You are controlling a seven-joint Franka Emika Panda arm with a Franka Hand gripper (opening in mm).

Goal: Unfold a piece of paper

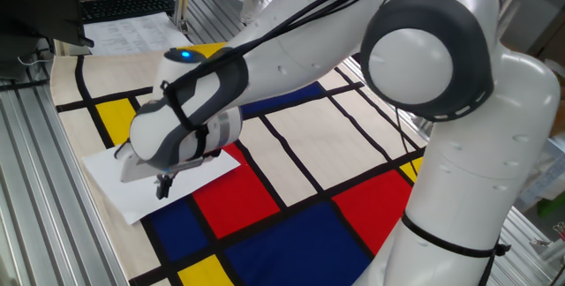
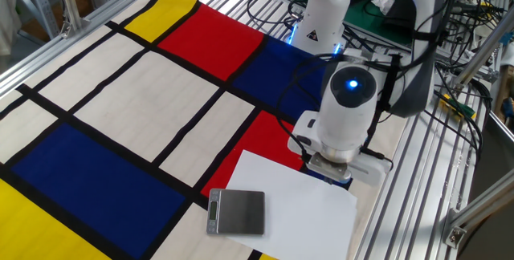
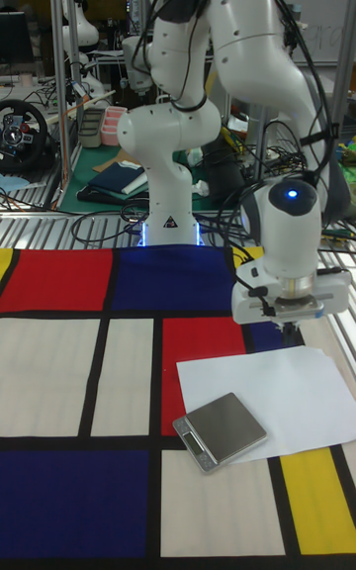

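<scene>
The piece of paper lies flat and white on the checked cloth, near the table's edge. My gripper points straight down over the sheet's edge nearest the robot base. Its dark fingertips sit pressed together, just above the paper, with nothing seen between them. In the other fixed view the wrist hides the fingertips. A small flat grey block rests on the sheet's opposite edge.
The cloth has red, blue, yellow and cream panels with black lines. Printed sheets and a keyboard lie beyond its corner. Cables trail near the robot base. Slotted metal rails border the cloth.
</scene>
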